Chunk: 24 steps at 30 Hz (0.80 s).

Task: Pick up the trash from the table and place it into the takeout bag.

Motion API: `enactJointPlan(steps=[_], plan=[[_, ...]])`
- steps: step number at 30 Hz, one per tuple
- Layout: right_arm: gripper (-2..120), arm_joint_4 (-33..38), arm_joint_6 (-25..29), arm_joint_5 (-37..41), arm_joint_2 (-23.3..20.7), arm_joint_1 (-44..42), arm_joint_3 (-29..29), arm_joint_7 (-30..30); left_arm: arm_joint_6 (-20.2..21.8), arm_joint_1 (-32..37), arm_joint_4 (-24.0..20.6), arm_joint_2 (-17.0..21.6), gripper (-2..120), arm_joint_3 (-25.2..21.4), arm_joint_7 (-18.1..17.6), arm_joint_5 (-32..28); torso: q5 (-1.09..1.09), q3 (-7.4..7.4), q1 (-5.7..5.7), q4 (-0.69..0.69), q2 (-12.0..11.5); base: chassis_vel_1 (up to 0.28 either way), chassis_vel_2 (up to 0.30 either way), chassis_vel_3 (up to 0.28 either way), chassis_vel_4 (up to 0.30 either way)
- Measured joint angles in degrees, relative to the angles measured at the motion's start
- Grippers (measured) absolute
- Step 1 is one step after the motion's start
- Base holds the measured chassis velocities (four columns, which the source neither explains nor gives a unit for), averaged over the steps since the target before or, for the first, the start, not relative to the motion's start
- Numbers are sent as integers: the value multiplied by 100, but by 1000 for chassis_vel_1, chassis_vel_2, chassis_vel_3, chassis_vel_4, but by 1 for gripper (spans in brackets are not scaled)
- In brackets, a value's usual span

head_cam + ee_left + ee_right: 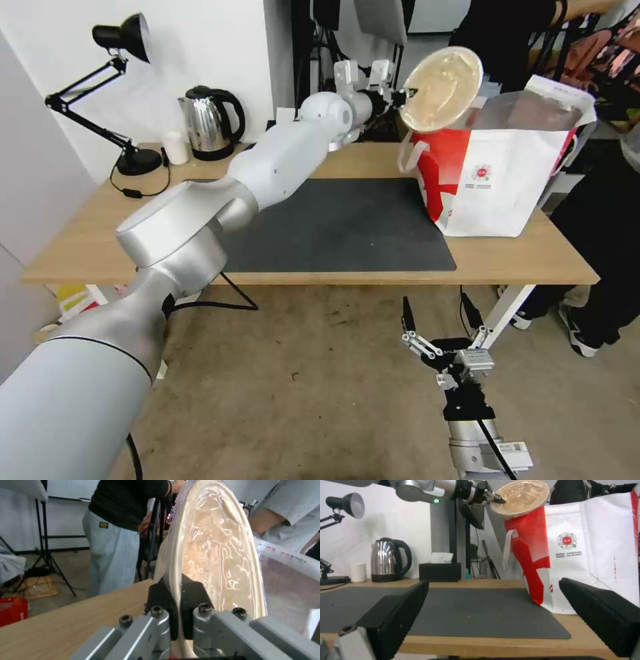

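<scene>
Head view: the round tan-filled, clear-domed bowl (pixel 442 88) is held in the air, tipped on edge so its dome faces the camera, just above the near-left corner of the takeout bag (pixel 497 175). The left gripper (pixel 402 98) pinches the bowl's rim; in the left wrist view its dark fingertips (pixel 160 597) are clamped on either side of the rim of the bowl (pixel 216 555), so this hand is closed on the bowl. The bag stands upright at the right end of the table (pixel 87 240), its mouth open and a white loop handle hanging at its left side, with its base partly on the dark grey mat (pixel 347 227). No other leftover lies on the mat.

The right gripper (pixel 443 320) hangs low in front of the table edge, a little above the level of the desktop, with its fingers spread apart and nothing between them.

Step in hand, as judged: carrying the bowl to the bag for release. The next move appears to call for bringing the bowl farther over the open mouth, clear of the rim and handle, before the grip is loosened; released where it is, the tilted bowl might catch the bag's edge.

At the back of the table stand a steel kettle (pixel 212 122), a black desk lamp (pixel 113 80) and a black tissue box (pixel 440 571).
</scene>
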Motion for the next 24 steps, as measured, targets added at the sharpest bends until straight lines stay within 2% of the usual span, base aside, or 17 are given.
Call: enactJointPlan(steps=[16,24], plan=[[100,0,0,0,0,0,0,0,121,-7,105,2,1,298,178,5,0,0,0,-1,0,0,0,0,0],[100,0,0,0,0,0,0,0,712,-89,147,5,1,390,418,174,0,0,0,0,0,0,0,0,0]])
